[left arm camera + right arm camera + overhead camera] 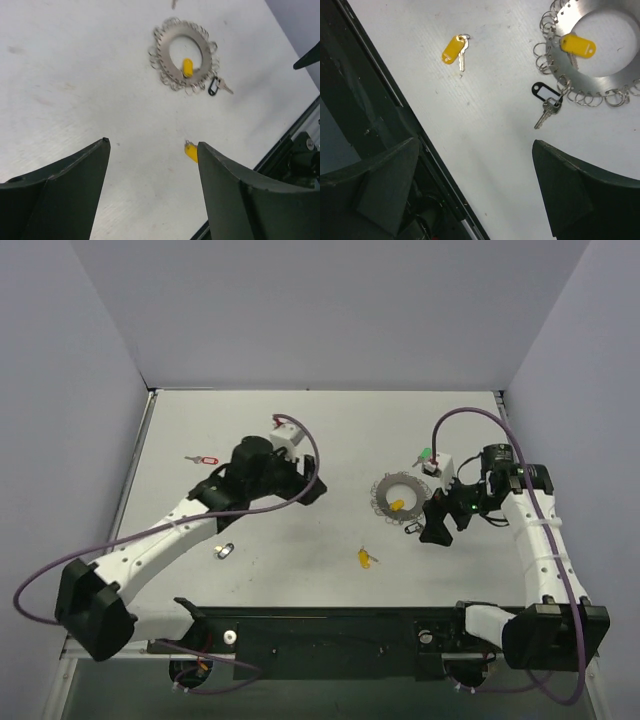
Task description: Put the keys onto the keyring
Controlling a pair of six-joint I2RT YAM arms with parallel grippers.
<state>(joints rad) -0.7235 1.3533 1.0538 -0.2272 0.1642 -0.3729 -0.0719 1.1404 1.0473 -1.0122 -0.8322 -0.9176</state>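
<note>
place: lab test cell | cue: white table (300,430), plain grey walls (330,310)

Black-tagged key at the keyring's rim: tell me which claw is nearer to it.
Right. The right claw hovers just right of the black-tagged key; the left claw is well off to its left, on the other side of the keyring.

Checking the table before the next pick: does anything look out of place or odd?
Nothing looks damaged or spilled. Keys lie scattered: a yellow-tagged key sits loose near the front edge, apart from the keyring, and a red-tagged key lies far off on the left side.
</note>
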